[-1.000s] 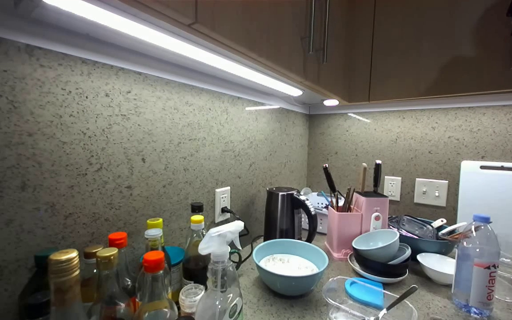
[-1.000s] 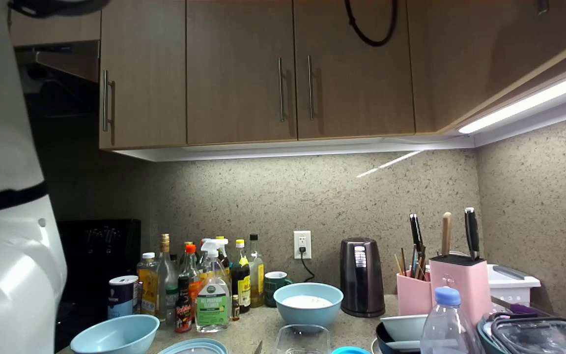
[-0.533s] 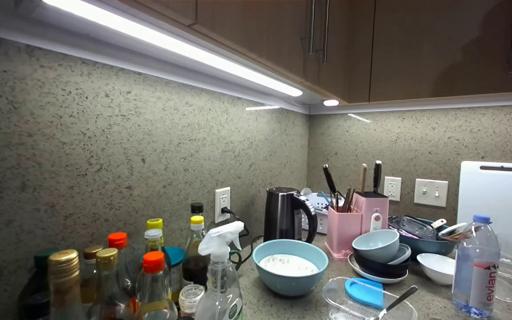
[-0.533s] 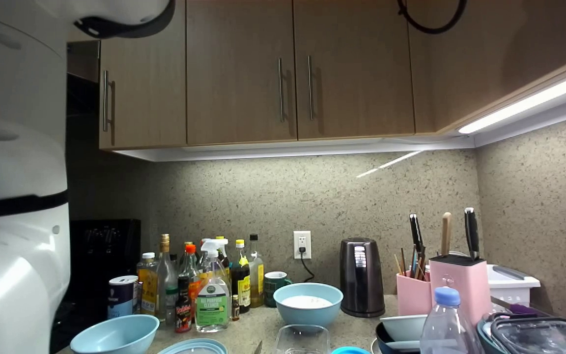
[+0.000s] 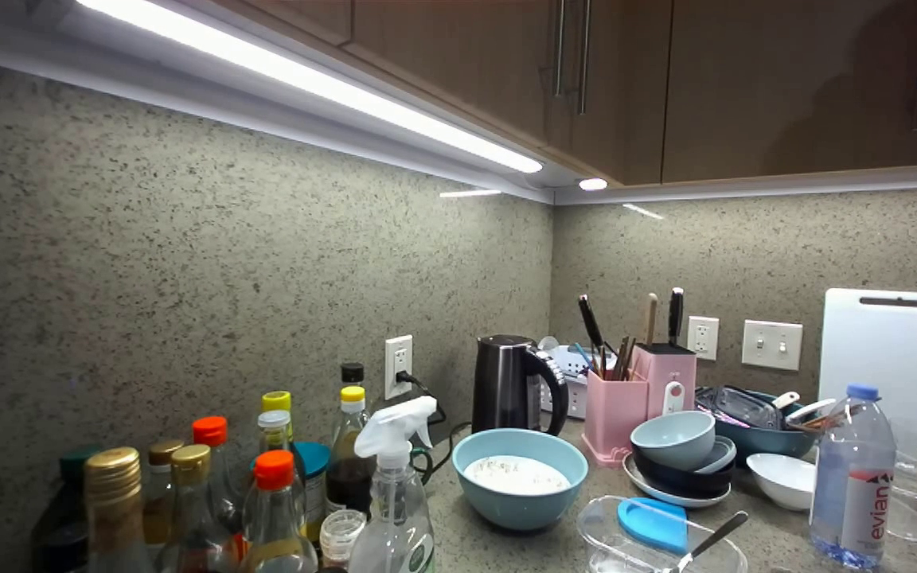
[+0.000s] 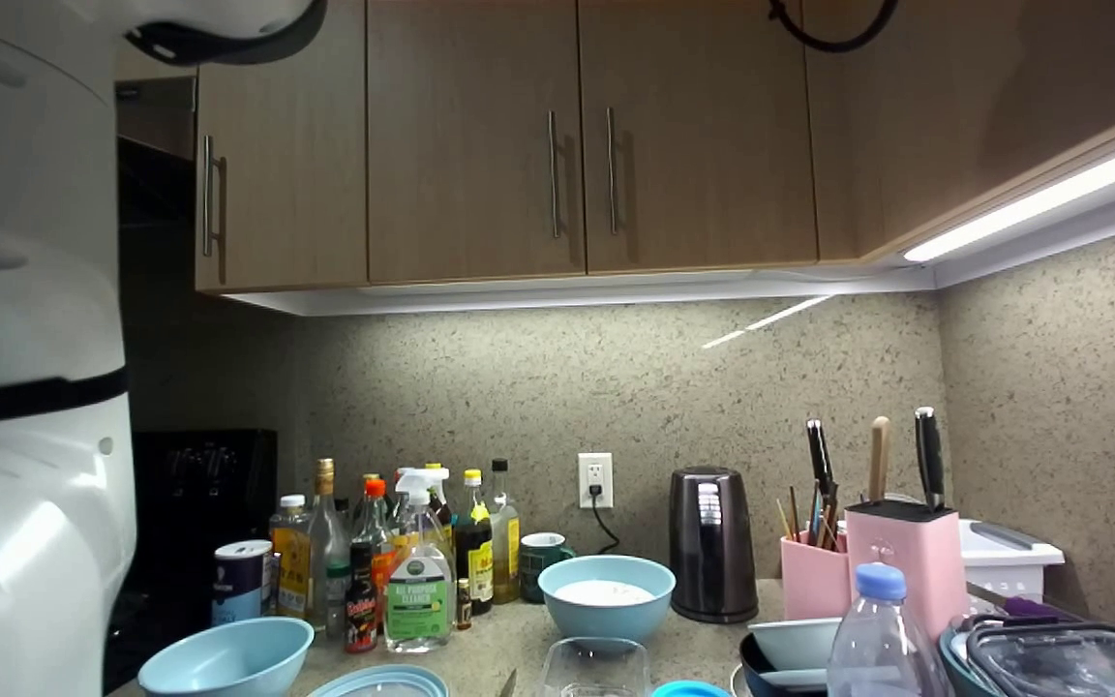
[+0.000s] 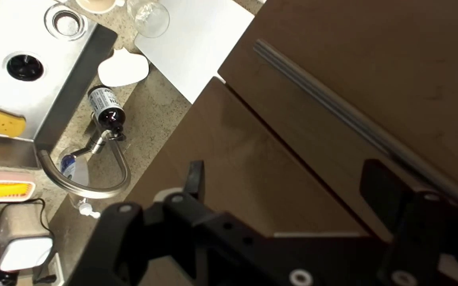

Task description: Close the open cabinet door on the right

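Observation:
The cabinet door, a flat brown panel, is at the upper right in both exterior views (image 5: 809,95) (image 6: 993,106). It sits flush with its neighbour. In the wrist view the door (image 7: 356,51) fills the upper right, with a long metal bar handle (image 7: 332,103) near a thin dark seam. My gripper (image 7: 286,176) is open and empty in front of the doors. Its right finger appears near the handle's lower end; whether it touches is unclear. The gripper itself is out of both exterior views; only other arm parts and a cable (image 6: 838,44) show.
The neighbouring door (image 7: 229,159) lies across the seam. Below are a white cutting board (image 7: 197,39), a sink (image 7: 74,75), a curved faucet (image 7: 86,192) and a dark bottle (image 7: 107,111). The white arm (image 6: 25,310) stands at the left in an exterior view.
The door has swung inward from slightly ajar to flush, mostly in the first half second. The arm and cable moved toward the door, then drew back slightly and rose.

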